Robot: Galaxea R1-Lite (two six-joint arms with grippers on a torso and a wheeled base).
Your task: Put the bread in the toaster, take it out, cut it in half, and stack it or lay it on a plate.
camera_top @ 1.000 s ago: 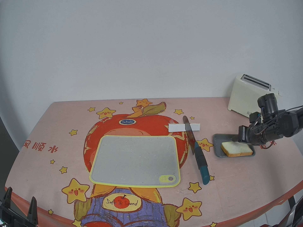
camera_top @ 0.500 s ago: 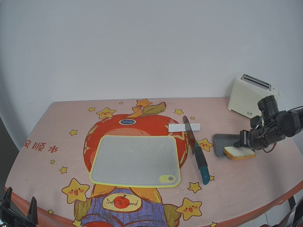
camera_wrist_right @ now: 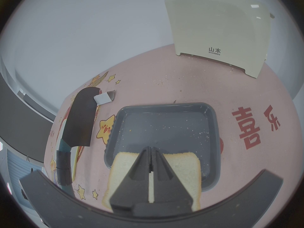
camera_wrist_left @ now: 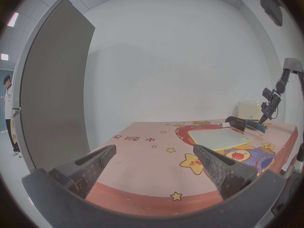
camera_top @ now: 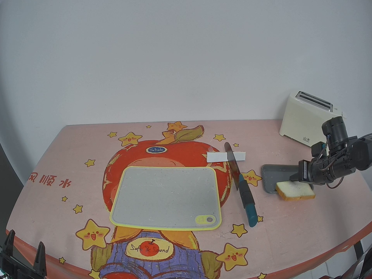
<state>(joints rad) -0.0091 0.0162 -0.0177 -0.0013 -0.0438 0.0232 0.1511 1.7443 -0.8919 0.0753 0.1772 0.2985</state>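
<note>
One square, spongy bread slice [camera_top: 295, 190] dragged by shut right gripper [camera_wrist_right: 150, 151], overhanging grey rimmed tray [camera_wrist_right: 164, 127]; left gripper [camera_wrist_left: 154, 148] released.

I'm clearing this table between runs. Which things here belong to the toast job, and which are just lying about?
Belong to the job:
bread slice, half off the grey plate, under the right gripper
toaster
knife
cutting board

Just lying about:
white paper strip, crossed by the knife's blade
</note>
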